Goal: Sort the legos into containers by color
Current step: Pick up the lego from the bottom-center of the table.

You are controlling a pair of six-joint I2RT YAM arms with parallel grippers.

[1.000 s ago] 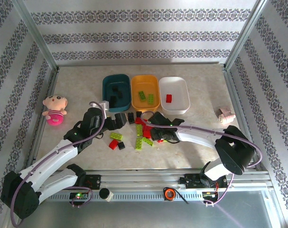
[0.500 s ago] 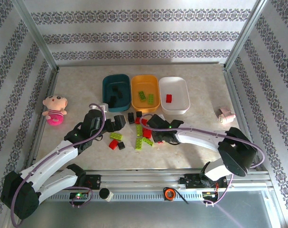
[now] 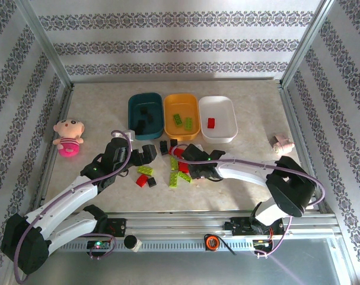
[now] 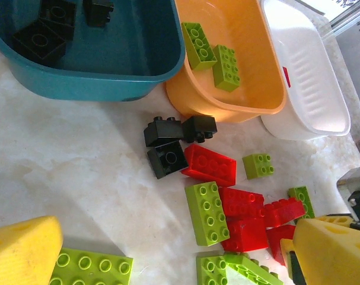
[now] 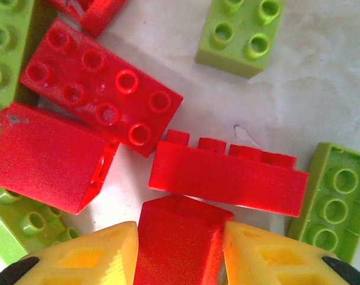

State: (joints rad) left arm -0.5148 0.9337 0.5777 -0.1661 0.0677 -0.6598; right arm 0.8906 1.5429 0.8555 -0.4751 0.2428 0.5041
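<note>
While the left claw (image 4: pixel 177 252) hangs spread, the right claw (image 5: pixel 180 261) straddles a red brick (image 5: pixel 178 231).

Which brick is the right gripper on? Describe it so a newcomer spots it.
In front of the orange-yellow tub lie loose bricks. On their right side the right gripper straddles one red brick. It sits between the yellow fingers and shows no studs, unlike the long red brick just beyond it.

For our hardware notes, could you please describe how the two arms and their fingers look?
The left arm and right arm have white links, black joints and a purple cable looping alongside. The fingers are yellow wedges.
</note>
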